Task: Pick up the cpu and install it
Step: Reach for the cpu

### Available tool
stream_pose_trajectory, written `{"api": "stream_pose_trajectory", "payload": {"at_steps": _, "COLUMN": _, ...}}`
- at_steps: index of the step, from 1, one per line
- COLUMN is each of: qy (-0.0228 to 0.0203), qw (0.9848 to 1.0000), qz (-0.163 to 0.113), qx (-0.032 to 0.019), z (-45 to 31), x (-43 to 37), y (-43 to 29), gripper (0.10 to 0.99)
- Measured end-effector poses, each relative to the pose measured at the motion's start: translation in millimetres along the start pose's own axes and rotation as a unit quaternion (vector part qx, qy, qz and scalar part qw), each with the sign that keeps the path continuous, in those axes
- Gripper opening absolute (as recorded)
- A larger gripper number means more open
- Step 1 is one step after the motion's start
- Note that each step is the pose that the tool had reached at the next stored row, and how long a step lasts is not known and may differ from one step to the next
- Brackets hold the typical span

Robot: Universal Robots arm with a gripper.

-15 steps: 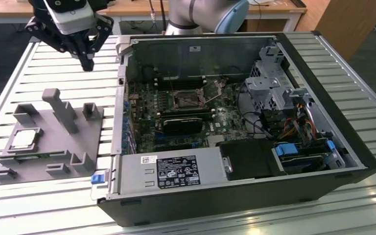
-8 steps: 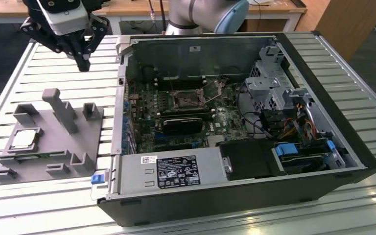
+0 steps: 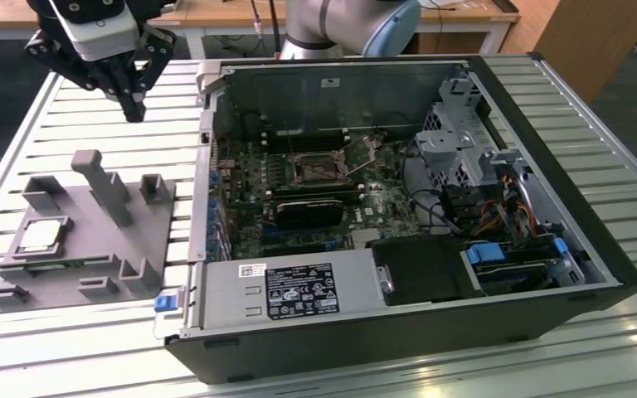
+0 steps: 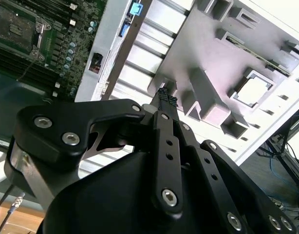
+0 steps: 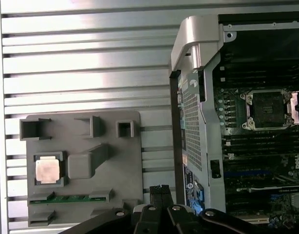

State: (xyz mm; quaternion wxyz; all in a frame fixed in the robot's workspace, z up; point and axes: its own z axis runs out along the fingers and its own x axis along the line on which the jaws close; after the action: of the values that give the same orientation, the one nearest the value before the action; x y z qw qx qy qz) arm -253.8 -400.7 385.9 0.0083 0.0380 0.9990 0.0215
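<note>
- My black claw hung in the upper left of the exterior view, above the silver slatted metal table and clear of everything on it.
- Its two fingers were pressed together at the tips, with nothing pinched between them; both wrist views showed the same closed tips.
- The cpu, a small flat square chip with a silvery top and pale border, lay flat in a recess of the grey plastic tray at the left of the exterior view, well apart from my claw.
- Both wrist views showed that chip seated in its recess.
- The open black computer case filled the middle and right of the exterior view, just beside the tray.
- On its green motherboard, the dark square socket with a metal frame sat near the frame's centre, its frame raised open.
</note>
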Motion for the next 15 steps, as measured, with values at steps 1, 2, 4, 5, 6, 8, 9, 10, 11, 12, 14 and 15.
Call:
{"api": "stream_pose_trajectory", "payload": {"at_steps": 1, "qy": 0.0001, "qw": 1.0000, "qz": 0.000, "qx": 0.0000, "z": 0.1, "x": 1.0, "y": -0.1, "gripper": 0.106}}
{"api": "stream_pose_trajectory", "payload": {"at_steps": 2, "qy": 0.0002, "qw": 1.0000, "qz": 0.000, "qx": 0.0000, "z": 0.2, "x": 2.0, "y": -0.2, "gripper": 0.106}}
{"api": "stream_pose_trajectory", "payload": {"at_steps": 4, "qy": 0.0004, "qw": 1.0000, "qz": 0.000, "qx": 0.0001, "z": 0.3, "x": 4.0, "y": -0.3, "gripper": 0.106}}
{"api": "stream_pose_trajectory", "payload": {"at_steps": 5, "qy": 0.0005, "qw": 1.0000, "qz": 0.000, "qx": 0.0000, "z": 0.4, "x": 5.0, "y": -0.4, "gripper": 0.106}}
{"api": "stream_pose_trajectory", "payload": {"at_steps": 6, "qy": 0.0006, "qw": 1.0000, "qz": 0.000, "qx": 0.0000, "z": 0.5, "x": 6.0, "y": -0.5, "gripper": 0.106}}
{"api": "stream_pose_trajectory", "payload": {"at_steps": 8, "qy": 0.0009, "qw": 1.0000, "qz": 0.000, "qx": 0.0000, "z": 0.6, "x": 7.9, "y": -0.6, "gripper": 0.106}}
{"api": "stream_pose_trajectory", "payload": {"at_steps": 9, "qy": 0.0010, "qw": 1.0000, "qz": 0.000, "qx": 0.0001, "z": 0.7, "x": 8.8, "y": -0.7, "gripper": 0.106}}
{"api": "stream_pose_trajectory", "payload": {"at_steps": 10, "qy": 0.0011, "qw": 1.0000, "qz": 0.000, "qx": 0.0001, "z": 0.7, "x": 9.8, "y": -0.8, "gripper": 0.106}}
{"api": "stream_pose_trajectory", "payload": {"at_steps": 11, "qy": 0.0012, "qw": 1.0000, "qz": 0.000, "qx": 0.0001, "z": 0.8, "x": 10.8, "y": -0.9, "gripper": 0.106}}
{"api": "stream_pose_trajectory", "payload": {"at_steps": 12, "qy": 0.0013, "qw": 1.0000, "qz": 0.000, "qx": 0.0001, "z": 0.9, "x": 11.8, "y": -0.9, "gripper": 0.106}}
{"api": "stream_pose_trajectory", "payload": {"at_steps": 14, "qy": 0.0015, "qw": 1.0000, "qz": 0.000, "qx": 0.0001, "z": 1.1, "x": 13.8, "y": -1.1, "gripper": 0.106}}
{"api": "stream_pose_trajectory", "payload": {"at_steps": 15, "qy": 0.0017, "qw": 1.0000, "qz": 0.000, "qx": 0.0001, "z": 1.1, "x": 14.9, "y": -1.2, "gripper": 0.106}}
